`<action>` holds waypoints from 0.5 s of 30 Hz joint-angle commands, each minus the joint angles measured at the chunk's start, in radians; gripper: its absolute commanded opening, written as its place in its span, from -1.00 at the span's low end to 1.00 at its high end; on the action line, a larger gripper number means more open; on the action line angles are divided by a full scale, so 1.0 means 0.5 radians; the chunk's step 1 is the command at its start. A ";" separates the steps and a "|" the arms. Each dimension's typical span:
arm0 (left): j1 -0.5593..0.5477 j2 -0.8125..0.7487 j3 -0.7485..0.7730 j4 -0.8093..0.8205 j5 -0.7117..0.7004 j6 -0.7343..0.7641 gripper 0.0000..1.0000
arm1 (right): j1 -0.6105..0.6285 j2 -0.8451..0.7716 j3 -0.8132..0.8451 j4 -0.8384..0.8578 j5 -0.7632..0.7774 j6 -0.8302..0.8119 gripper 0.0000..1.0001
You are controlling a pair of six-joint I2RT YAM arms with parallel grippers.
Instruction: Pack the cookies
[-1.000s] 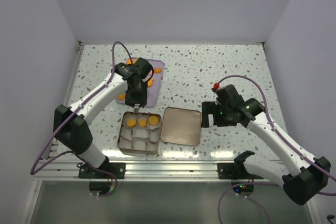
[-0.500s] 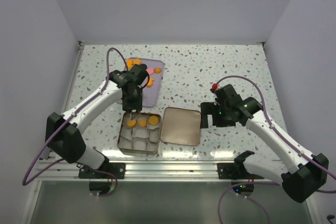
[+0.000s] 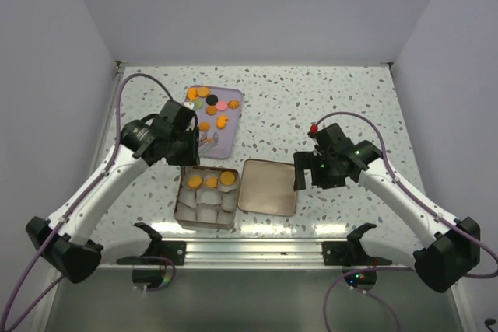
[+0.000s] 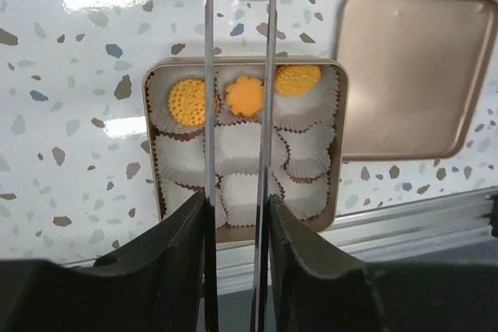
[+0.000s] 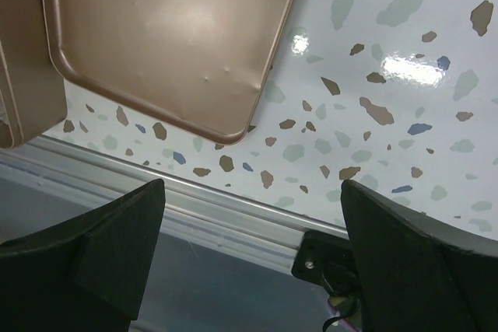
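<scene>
Several cookies [image 3: 215, 110], mostly orange with one pink and one black, lie on the lilac tray [image 3: 227, 142]. Three orange cookies [image 4: 245, 96] sit in the back row of white paper cups in the open tin [image 4: 148, 153]; they also show in the top view [image 3: 211, 181]. My left gripper [image 3: 193, 145] is shut on metal tweezers [image 4: 208, 75], whose blades reach over the tin toward the tray; their tips are out of the wrist view. My right gripper [image 3: 300, 175] is open and empty, just right of the tin's lid [image 3: 268, 186].
The gold lid [image 5: 171, 29] lies flat right of the tin [image 3: 182, 200]. The table's front edge and an aluminium rail [image 5: 233, 215] run just below the right gripper [image 5: 253, 184]. White walls close in the left, right and back sides.
My left arm has risen, uncovering the tray's cookies. The tweezers now point right toward the tray. The right gripper has shifted slightly left.
</scene>
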 commanded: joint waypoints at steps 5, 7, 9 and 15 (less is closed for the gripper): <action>0.004 -0.448 -0.134 0.039 0.207 0.136 -0.59 | 0.007 0.038 0.036 0.074 -0.046 0.024 0.97; 0.004 -0.537 -0.177 0.036 0.292 0.154 -0.62 | 0.004 0.054 0.036 0.077 -0.043 0.027 0.97; 0.004 -0.589 -0.232 0.036 0.339 0.169 -0.68 | 0.004 0.075 0.045 0.077 -0.040 0.033 0.97; 0.001 -0.773 -0.401 0.060 0.587 0.237 -0.77 | 0.007 0.103 0.076 0.062 -0.028 0.054 0.97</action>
